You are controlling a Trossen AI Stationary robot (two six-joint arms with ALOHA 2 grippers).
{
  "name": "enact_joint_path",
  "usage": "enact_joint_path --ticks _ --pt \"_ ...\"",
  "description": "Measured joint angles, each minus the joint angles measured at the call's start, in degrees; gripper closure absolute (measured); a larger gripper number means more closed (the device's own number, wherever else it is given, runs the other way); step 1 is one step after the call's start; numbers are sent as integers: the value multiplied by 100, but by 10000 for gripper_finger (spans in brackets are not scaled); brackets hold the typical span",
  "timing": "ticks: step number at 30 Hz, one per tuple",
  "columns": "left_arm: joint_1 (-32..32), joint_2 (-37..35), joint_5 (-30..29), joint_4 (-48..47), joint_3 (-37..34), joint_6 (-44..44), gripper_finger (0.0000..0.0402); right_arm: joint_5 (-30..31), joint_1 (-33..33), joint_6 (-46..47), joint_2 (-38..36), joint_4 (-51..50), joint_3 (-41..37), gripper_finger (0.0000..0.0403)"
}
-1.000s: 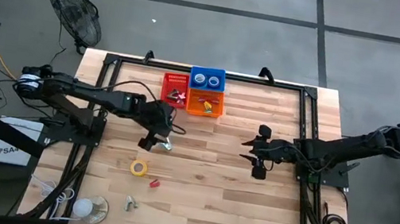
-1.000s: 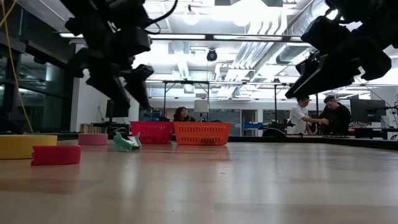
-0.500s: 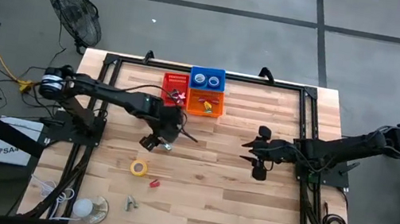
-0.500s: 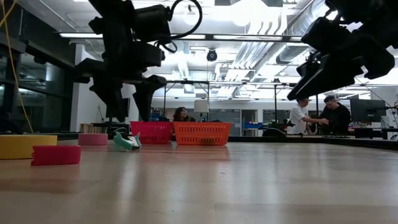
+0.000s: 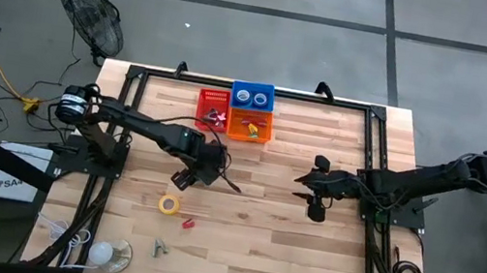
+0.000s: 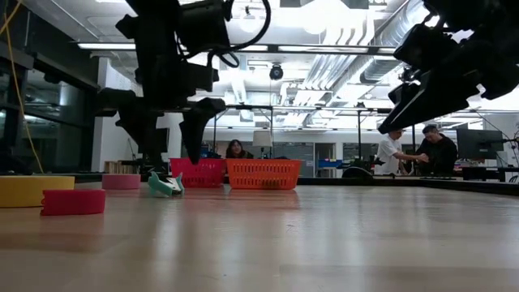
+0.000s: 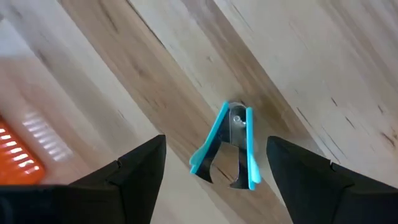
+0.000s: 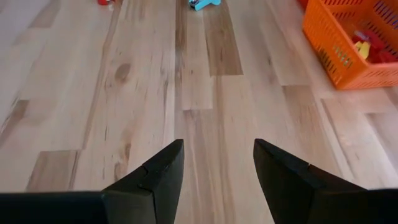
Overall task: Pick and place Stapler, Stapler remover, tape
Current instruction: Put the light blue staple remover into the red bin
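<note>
A teal staple remover [image 7: 229, 149] lies flat on the wood, also visible in the low view [image 6: 165, 185]. My left gripper [image 7: 216, 146] hangs open above it, pointing down, with one finger on either side and touching nothing [image 6: 172, 158]; in the high view it covers the remover [image 5: 195, 174]. A yellow tape roll [image 5: 169, 204] and a small red piece [image 5: 188, 223] lie nearer the table's near edge. My right gripper [image 5: 299, 187] waits open above the table's right half.
Red [image 5: 212, 109], blue [image 5: 253, 94] and orange [image 5: 250, 125] baskets stand in a cluster at the far edge. A small grey item [image 5: 158, 248] and a white round object [image 5: 101, 253] lie near the front left. Bare wood lies between the two arms.
My left gripper has moved a little toward the table's right and near edge, swung to point down, and come down over the staple remover, staying open. The remover has not moved. The right arm has kept still.
</note>
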Motion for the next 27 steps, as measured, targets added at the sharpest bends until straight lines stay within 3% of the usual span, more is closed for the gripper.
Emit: enact_joint_path --ticks 9,27 --pt "-31 14 15 -348 84 -48 99 -185 4 300 2 -142 2 217" --pt "-16 416 -37 -270 75 129 98 -218 4 318 2 -218 2 217"
